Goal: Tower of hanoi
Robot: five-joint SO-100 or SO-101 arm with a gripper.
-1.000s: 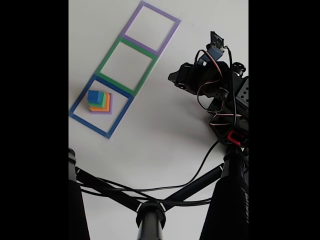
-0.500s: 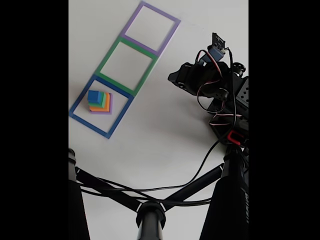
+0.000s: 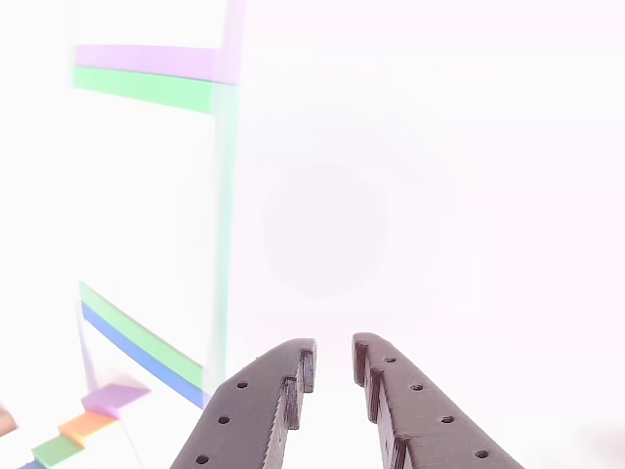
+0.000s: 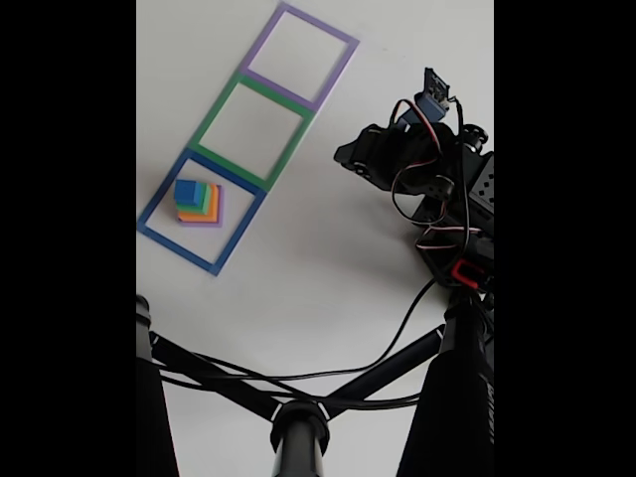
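The gripper [image 3: 333, 363] is being held slightly parted, with nothing gripped or touched. The stacked blocks [image 3: 86, 425] are being seen at eight o'clock from it, well apart.

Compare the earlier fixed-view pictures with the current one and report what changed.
Hardly anything. The arm shifted very slightly: the small board at its top edged a touch to the right in the fixed view. Nothing was taken hold of or let go. The stack of blocks stayed in the blue tape square, and the gripper holds nothing.
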